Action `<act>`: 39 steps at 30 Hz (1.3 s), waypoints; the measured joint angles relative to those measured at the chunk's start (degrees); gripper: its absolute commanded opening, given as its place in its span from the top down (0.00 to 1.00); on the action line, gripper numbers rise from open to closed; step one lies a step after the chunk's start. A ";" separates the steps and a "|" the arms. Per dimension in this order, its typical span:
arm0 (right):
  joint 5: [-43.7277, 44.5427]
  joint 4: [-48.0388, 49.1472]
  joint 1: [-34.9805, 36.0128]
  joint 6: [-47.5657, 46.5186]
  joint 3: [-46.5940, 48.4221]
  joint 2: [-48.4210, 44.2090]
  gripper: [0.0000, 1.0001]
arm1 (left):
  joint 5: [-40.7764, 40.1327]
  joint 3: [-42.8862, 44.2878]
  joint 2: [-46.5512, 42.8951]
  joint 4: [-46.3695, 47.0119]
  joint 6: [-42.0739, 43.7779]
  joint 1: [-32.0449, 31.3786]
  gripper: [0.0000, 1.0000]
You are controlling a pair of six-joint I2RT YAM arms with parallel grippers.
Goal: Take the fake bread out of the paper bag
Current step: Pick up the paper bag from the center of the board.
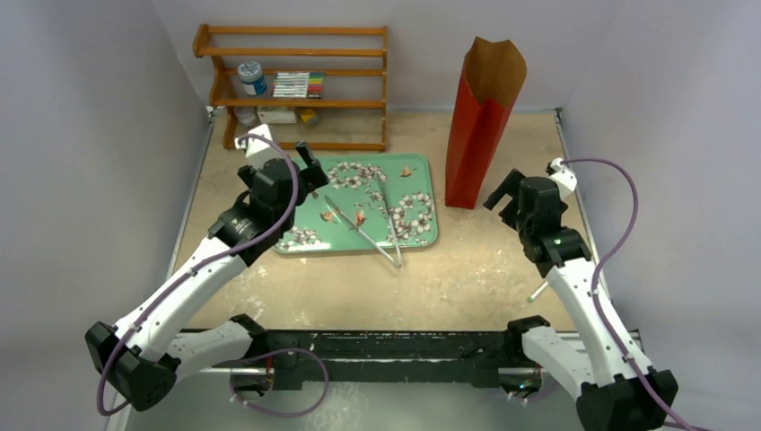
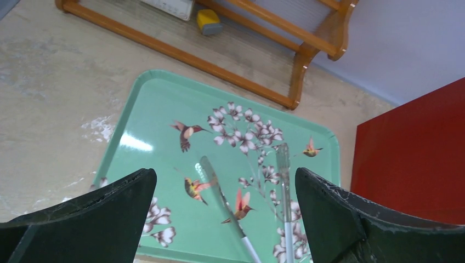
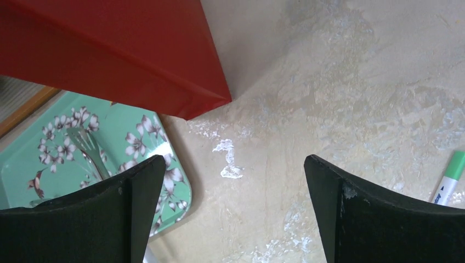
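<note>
My left arm (image 1: 193,287) is on the left side of the bench (image 1: 467,278). The left jaws are wide apart and hold nothing. They hang over the near left part of a mint green tray with flowers and little birds painted on it (image 2: 153,109).

Past the left jaws, beyond the tray, a brown wooden shelf rack (image 1: 296,52) stands by the back wall. On the tray, a pair of shiny metal tongs (image 1: 363,232) lies flat. In the left wrist view, its two thin legs show in the gap between the left jaws, a little ahead of them.

To the right of the left jaws, just past the tray's right edge, stands the tall paper bag, shiny red outside and plain brown inside (image 1: 474,144). It is upright on the bench and its top is open. I cannot see the fake bread in any view. The open top shows me only brown paper.

The right jaws are wide apart too, with nothing between them. The red bag is ahead of them and to their left, near but not touching. Under them is bare bench. A white pen with a green cap (image 3: 451,178) lies on the bench just by the right-hand side of the right jaws.
</note>
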 measured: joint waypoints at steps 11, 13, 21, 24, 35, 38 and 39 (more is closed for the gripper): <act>-3.34 0.94 1.97 -8.07 5.86 -3.54 0.00 | 4.59 7.39 7.61 -1.62 -3.39 2.80 0.00; -4.11 1.73 3.61 -9.84 9.29 -1.01 0.00 | 5.75 7.39 7.89 -1.62 -4.31 3.96 0.00; 3.39 0.00 16.48 -11.58 16.04 6.01 0.00 | 8.41 7.39 8.39 -1.53 -6.34 5.27 0.00; 7.34 -1.07 16.44 -11.69 18.38 6.08 0.00 | 8.83 7.39 8.39 -1.53 -6.38 5.27 0.00; 14.91 -1.14 17.99 -15.65 33.48 9.33 0.00 | 9.81 7.39 8.96 -1.16 -6.73 5.27 0.01; 16.13 -0.85 18.01 -17.44 37.64 12.37 0.00 | 10.43 7.39 9.73 -1.07 -6.99 5.27 0.01; 16.48 -0.79 18.01 -18.34 39.45 13.77 0.00 | 10.54 7.39 10.03 -1.05 -7.06 5.27 0.01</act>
